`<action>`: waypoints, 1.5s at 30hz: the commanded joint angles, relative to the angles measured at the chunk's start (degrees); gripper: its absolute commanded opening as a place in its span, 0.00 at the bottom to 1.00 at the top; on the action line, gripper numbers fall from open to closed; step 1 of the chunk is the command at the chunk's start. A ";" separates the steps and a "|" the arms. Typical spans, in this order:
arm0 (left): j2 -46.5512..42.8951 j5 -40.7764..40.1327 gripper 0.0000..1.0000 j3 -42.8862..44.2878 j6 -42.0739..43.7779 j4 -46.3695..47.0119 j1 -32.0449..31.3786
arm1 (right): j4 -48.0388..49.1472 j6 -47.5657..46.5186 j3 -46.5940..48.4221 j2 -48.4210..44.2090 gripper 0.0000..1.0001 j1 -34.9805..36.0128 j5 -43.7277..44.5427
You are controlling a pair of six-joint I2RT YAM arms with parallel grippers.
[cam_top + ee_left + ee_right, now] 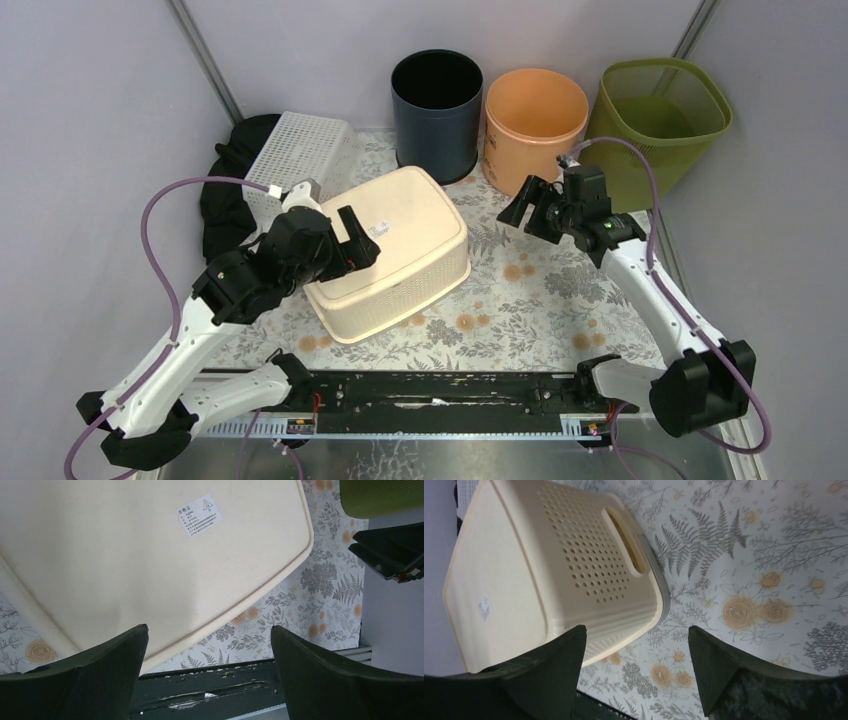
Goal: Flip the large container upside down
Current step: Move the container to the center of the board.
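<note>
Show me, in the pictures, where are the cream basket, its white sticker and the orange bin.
cream basket (415, 215): top external view, on its upturned flat base.
white sticker (199, 515): left wrist view, on the middle of the label.
orange bin (522, 160): top external view, on its outer wall.

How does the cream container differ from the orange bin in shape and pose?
The cream container lies upside down, labelled base on top; the orange bin stands upright, mouth open. The cream container is rectangular with rounded corners; the orange bin is round. The cream container's sides are perforated; the orange bin's wall looks plain. Both stand on the flowered cloth.
</note>
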 commanded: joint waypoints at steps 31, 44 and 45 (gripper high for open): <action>-0.60 2.18 1.00 -4.37 1.02 4.28 -0.12 | 24.09 3.26 -10.02 12.80 1.00 -0.27 -18.21; -0.18 2.82 1.00 -5.73 0.89 5.33 -0.18 | 28.94 4.66 -6.28 19.24 0.99 -0.23 -19.58; -0.26 2.82 1.00 -5.80 0.89 5.36 -0.18 | 29.52 4.77 -6.31 19.96 0.99 -0.30 -19.93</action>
